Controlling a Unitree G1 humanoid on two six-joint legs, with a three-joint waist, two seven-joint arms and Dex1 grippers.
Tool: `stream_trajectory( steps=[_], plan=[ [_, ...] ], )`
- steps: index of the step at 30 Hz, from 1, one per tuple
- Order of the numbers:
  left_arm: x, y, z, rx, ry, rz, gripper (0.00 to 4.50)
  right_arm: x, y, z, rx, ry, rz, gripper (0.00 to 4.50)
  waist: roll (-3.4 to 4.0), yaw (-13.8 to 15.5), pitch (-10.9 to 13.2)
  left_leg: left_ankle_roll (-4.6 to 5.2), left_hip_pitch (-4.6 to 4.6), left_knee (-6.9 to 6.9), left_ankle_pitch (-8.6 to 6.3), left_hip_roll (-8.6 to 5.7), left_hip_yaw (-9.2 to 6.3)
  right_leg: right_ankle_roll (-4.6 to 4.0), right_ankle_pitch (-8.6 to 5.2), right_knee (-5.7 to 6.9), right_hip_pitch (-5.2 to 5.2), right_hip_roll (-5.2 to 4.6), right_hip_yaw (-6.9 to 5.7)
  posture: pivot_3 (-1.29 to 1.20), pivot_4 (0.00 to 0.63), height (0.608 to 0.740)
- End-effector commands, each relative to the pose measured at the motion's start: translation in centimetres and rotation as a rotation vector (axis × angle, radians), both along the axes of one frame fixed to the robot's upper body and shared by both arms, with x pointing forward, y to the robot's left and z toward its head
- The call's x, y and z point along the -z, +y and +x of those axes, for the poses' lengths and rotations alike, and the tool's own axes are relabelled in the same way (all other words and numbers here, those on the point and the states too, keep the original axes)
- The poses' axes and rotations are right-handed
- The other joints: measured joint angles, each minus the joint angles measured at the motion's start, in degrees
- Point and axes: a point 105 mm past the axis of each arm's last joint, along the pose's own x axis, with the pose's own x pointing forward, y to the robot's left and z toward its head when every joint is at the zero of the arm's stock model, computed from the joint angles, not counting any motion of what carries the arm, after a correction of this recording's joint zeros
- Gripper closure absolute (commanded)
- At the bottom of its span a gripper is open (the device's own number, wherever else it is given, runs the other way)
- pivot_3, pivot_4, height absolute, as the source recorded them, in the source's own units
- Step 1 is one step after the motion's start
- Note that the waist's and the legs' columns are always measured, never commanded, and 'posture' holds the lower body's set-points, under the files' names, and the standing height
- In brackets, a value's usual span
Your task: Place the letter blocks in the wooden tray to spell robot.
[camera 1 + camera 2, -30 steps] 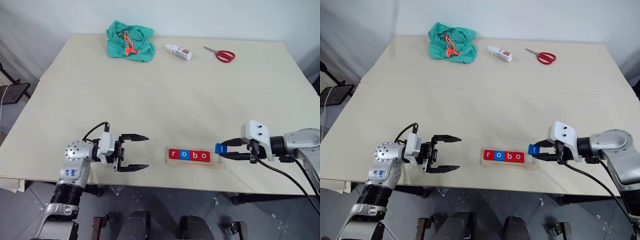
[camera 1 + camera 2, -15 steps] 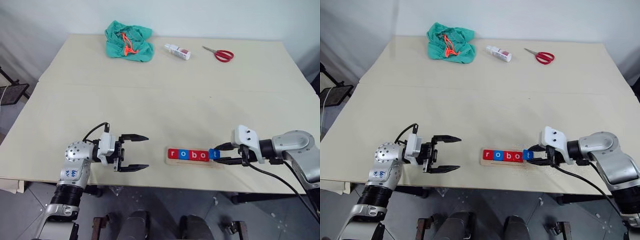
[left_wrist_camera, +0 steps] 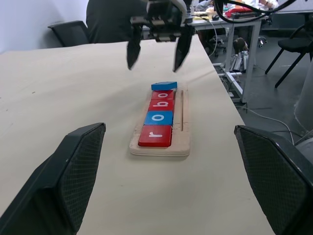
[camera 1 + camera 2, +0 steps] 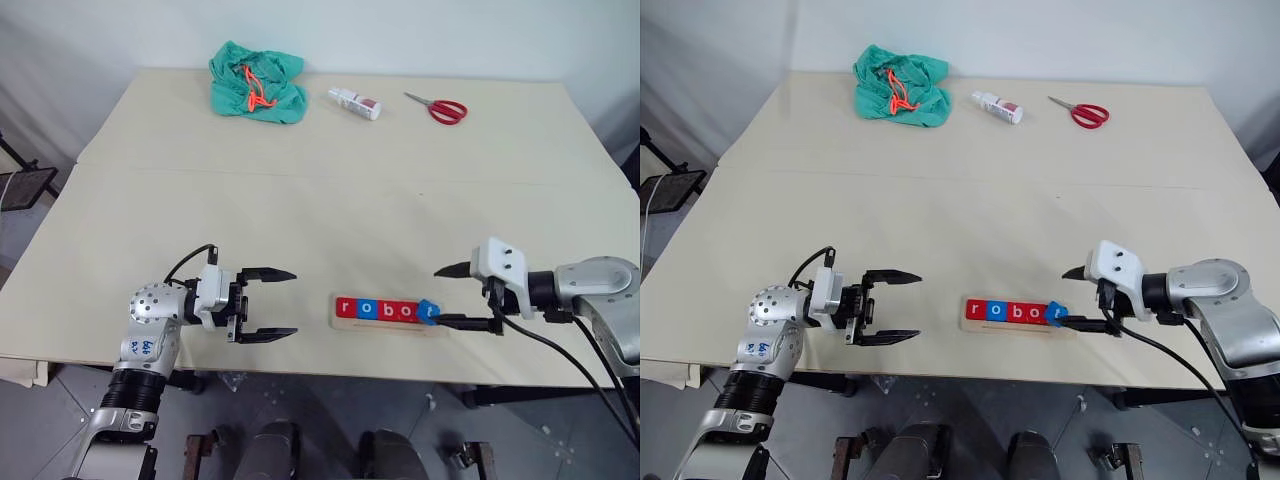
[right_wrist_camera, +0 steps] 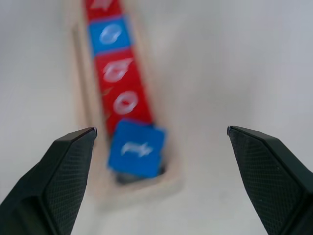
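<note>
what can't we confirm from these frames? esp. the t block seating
- Blue t block: askew at the wooden tray end. Whether it lies flat in the groove cannot be told; the right wrist view is blurred and in the head views it is too small.
- Its letter: unreadable in the left wrist view, seen edge-on.
- Bottle label: too small to read.
- Green cloth: its folds hide whatever lies under it.

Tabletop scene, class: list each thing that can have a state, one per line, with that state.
Blue t block: released, lying askew at the tray's end.
Other four letter blocks: seated in a row, reading r-o-b-o.
Wooden tray: flat on table.
Right gripper: open.
Left gripper: open.
Scissors: closed.
</note>
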Motion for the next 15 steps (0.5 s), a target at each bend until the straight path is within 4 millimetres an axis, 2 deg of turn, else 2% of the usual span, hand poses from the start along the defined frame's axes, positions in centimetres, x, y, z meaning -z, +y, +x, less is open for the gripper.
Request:
stream_trajectory(
  steps=[1, 6, 10, 11, 15],
  plan=[
    [-0.6, -0.2, 0.2, 0.008, -0.035, -0.009, 0.0, -0.9, 0.7, 0.3, -0.002, -0.037, 0.012, 0.96, 0.0, 0.0, 0.0, 0.0, 0.0, 0.0, 0.0, 0.0, 0.0, 0.0, 0.0, 0.0, 0.0, 0.0, 0.0, 0.0, 0.15, 0.74],
    [-0.6, -0.3, 0.2, 0.01, -0.037, -0.011, 0.0, -0.2, 2.1, 0.5, -0.041, -0.005, 0.003, 2.79, 0.0, 0.0, 0.0, 0.0, 0.0, 0.0, 0.0, 0.01, 0.0, 0.0, 0.0, 0.0, -0.01, 0.01, 0.0, 0.0, 0.15, 0.74],
    [-0.5, -0.1, -0.1, -0.001, -0.038, -0.011, 0.0, 1.0, 2.4, 0.2, -0.079, 0.025, -0.029, 4.25, 0.0, 0.0, 0.0, 0.0, -0.01, -0.01, 0.0, -0.01, -0.01, 0.0, 0.0, 0.0, -0.01, 0.0, 0.0, 0.0, 0.15, 0.74],
    [-0.5, 0.0, -0.1, -0.004, -0.038, -0.01, 0.0, 1.2, 2.4, 0.1, -0.088, 0.03, -0.04, 4.46, 0.0, 0.0, 0.0, 0.0, -0.01, -0.01, 0.0, -0.01, -0.01, 0.0, 0.0, 0.0, -0.01, 0.0, 0.0, 0.0, 0.15, 0.74],
    [-0.4, 0.2, -0.4, -0.013, -0.037, -0.01, 0.0, 1.7, 1.8, 0.0, -0.099, 0.034, -0.066, 4.46, 0.0, 0.0, 0.0, 0.0, 0.0, -0.01, 0.0, -0.01, -0.01, 0.0, 0.0, 0.0, -0.01, 0.0, 0.0, 0.0, 0.15, 0.74]
  ],
)
